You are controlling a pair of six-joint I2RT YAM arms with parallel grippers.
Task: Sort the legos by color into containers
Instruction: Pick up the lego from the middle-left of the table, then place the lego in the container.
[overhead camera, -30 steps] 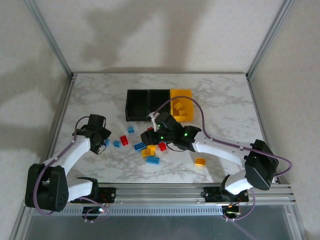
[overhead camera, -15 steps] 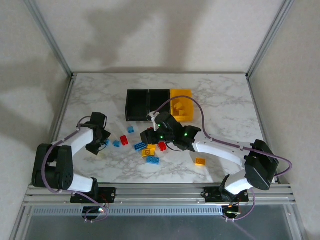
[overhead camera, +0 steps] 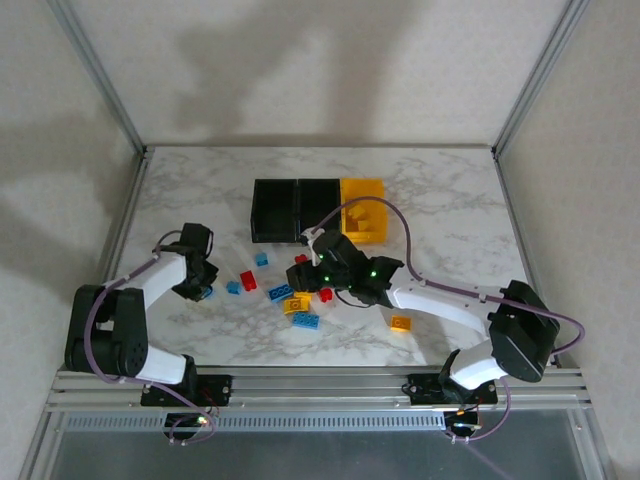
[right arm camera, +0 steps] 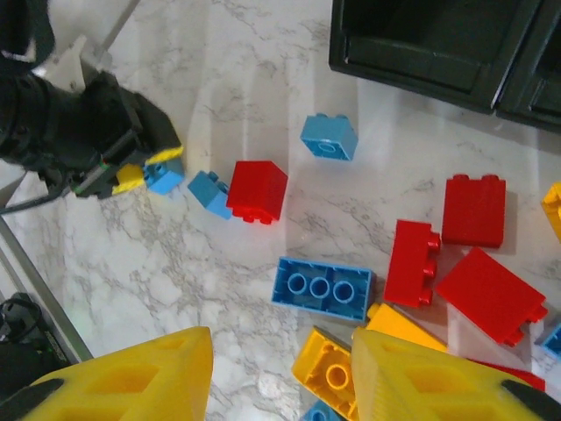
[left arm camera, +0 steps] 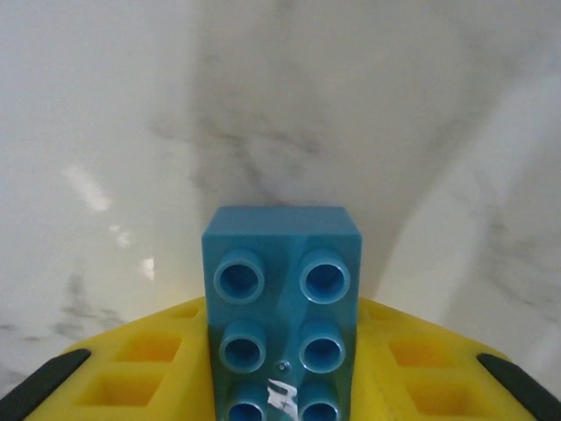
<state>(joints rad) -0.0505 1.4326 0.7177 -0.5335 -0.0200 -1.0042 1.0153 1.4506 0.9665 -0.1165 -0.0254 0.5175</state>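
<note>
At the far left of the spread, the left tool (overhead camera: 201, 283) had just closed. A moment earlier its jaws stood wide over the counter (overhead camera: 190, 190), and now its yellow fingers (left arm camera: 149, 360) were clenched on a light blue lego (left arm camera: 282, 289), pressing it from both sides with its studs facing the wrist camera. The brick sat low at the left edge of the scatter, and we could not tell whether it had left the marble yet. We judged that one blue piece was now secured and that carrying it to a bin was the next step, though nothing showed which black bin was meant for blue. Just to its right lay another small blue lego (right arm camera: 209, 189) beside a red lego (right arm camera: 257, 191), and then the main heap of legos (overhead camera: 300, 305) in red, blue and yellow. Over that heap hovered the right tool (right arm camera: 280, 386), which had hardly shifted; its fingers stood apart, released, with nothing between them. Behind it stood the containers (overhead camera: 300, 200), two black and one yellow, joined in a row, and a lone yellow lego (overhead camera: 400, 322) lay further right. We found no readable writing, only a small white mark (left arm camera: 280, 391) low on the held brick, too blurred to make out.
</note>
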